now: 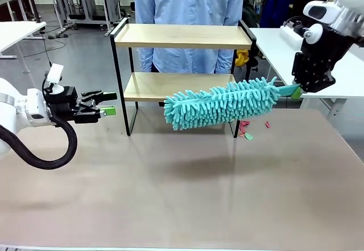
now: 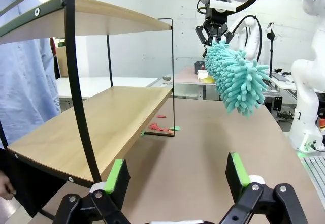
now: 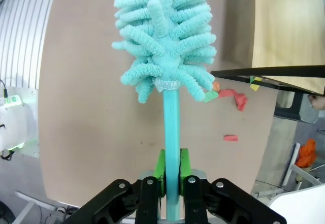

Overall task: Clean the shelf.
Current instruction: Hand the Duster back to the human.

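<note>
Standing toward the far side of the beige surface, the small two-tier shelf of light wooden boards in a thin black metal frame runs its long axis across the front view, left to right, its open front facing the robot and a person in a light blue shirt just behind it. No brand, label or writing can be read on it.

The right gripper, black with green pads, is pressed tight on the turquoise plastic handle of a fluffy turquoise microfibre duster. The duster lies nearly level in the air, its long axis also left to right, its head pointing toward the robot's left and hanging in front of the lower board's right half; whether it touches the board cannot be told. In the right wrist view the handle stands straight between the pads.

The left gripper hovers off the shelf's left end with its pads spread wide and nothing between them, pointing toward the shelf.

Small red and green scraps lie on the surface by the shelf's right front leg.
</note>
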You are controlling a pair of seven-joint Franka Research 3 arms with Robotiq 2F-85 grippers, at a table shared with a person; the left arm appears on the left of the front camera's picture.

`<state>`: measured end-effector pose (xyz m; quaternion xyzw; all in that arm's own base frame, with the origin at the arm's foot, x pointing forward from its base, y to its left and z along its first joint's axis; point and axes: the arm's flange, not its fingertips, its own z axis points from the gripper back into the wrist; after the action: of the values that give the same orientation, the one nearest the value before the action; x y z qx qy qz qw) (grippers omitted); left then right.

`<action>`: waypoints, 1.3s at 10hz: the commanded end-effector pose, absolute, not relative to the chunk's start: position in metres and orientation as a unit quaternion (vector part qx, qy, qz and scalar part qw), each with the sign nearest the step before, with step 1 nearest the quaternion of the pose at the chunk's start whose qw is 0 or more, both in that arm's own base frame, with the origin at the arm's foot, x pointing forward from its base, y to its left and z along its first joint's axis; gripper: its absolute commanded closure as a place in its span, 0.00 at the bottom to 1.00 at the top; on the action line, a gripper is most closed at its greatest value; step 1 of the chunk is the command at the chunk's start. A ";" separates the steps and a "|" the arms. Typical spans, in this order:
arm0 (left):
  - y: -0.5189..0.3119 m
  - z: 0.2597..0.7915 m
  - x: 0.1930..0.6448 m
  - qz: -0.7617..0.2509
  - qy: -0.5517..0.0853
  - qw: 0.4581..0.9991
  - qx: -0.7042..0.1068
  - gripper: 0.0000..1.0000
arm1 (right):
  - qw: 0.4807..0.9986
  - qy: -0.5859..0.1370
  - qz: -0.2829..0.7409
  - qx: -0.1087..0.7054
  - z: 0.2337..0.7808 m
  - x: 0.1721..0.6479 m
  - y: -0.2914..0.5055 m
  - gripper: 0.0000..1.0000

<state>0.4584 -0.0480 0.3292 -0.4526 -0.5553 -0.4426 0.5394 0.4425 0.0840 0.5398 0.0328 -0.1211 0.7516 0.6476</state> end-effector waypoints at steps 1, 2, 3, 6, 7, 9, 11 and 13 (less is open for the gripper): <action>-0.055 0.333 0.446 -0.418 -0.566 0.534 -0.468 0.00 | 0.636 -0.158 0.754 0.046 0.531 0.448 0.091 0.88; -0.060 0.337 0.436 -0.403 -0.568 0.538 -0.475 0.00 | 0.635 -0.170 0.752 0.043 0.530 0.449 0.093 0.88; -0.072 0.340 0.425 -0.396 -0.561 0.538 -0.490 0.00 | 0.630 -0.177 0.755 0.043 0.527 0.449 0.095 0.88; -0.096 0.351 0.400 -0.394 -0.549 0.551 -0.489 0.00 | 0.596 -0.174 0.782 0.052 0.516 0.458 0.103 0.88; -0.103 0.353 0.394 -0.399 -0.542 0.558 -0.485 0.00 | 0.634 -0.153 0.757 0.039 0.526 0.450 0.101 0.88; -0.114 0.358 0.396 -0.413 -0.526 0.558 -0.491 0.00 | 0.634 -0.153 0.757 0.039 0.526 0.450 0.101 0.88; -0.130 0.358 0.401 -0.438 -0.507 0.553 -0.494 0.00 | 0.634 -0.153 0.757 0.039 0.526 0.450 0.101 0.88; -0.141 0.357 0.401 -0.453 -0.499 0.545 -0.498 0.00 | 0.634 -0.153 0.757 0.039 0.526 0.450 0.101 0.88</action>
<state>0.3963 -0.1395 0.3551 -0.4980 -0.5091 -0.4441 0.5438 0.4517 0.1005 0.5227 0.0396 -0.1530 0.7640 0.6255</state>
